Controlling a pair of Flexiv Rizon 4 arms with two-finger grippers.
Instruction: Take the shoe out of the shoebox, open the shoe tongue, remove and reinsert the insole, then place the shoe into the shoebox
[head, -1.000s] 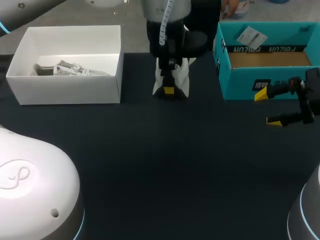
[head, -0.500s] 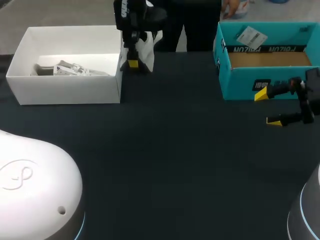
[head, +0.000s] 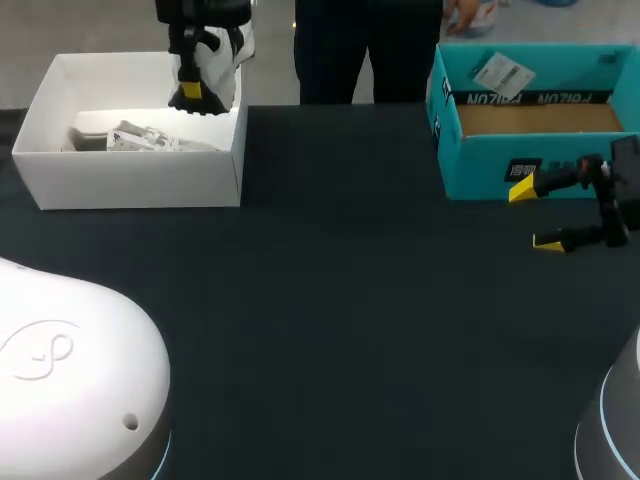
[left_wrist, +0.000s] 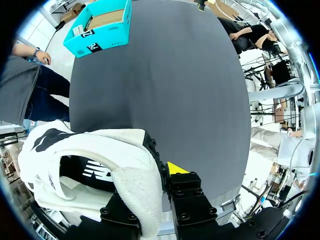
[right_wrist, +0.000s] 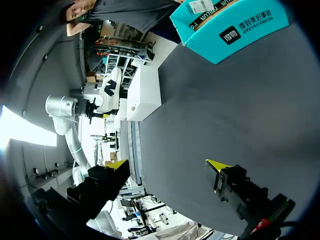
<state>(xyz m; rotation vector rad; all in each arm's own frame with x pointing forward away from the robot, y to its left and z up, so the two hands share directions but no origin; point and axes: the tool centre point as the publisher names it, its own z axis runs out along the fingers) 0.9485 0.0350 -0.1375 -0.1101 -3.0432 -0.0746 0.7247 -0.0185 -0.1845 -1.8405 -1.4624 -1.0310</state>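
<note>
The white shoe (head: 228, 52) with black markings hangs over the back right corner of the white shoebox (head: 130, 182). My left gripper (head: 190, 96) is shut on it. In the left wrist view the shoe (left_wrist: 95, 160) fills the space at the fingers, and the left gripper (left_wrist: 156, 172) pinches its padded collar, with one yellow tip showing. My right gripper (head: 541, 215) stands open in front of the teal box (head: 535, 150), holding nothing. In the right wrist view the right gripper (right_wrist: 167, 165) is spread wide above the dark table, and the shoe (right_wrist: 111, 90) shows far off.
Another white shoe (head: 140, 138) lies inside the white shoebox. The teal box (left_wrist: 102, 25) at the back right has a brown cardboard floor and a tag inside. The dark tabletop (head: 330, 300) lies between the two boxes.
My left arm has carried the shoe from the middle of the table's back edge leftward to above the white shoebox. The right arm has stayed still.
</note>
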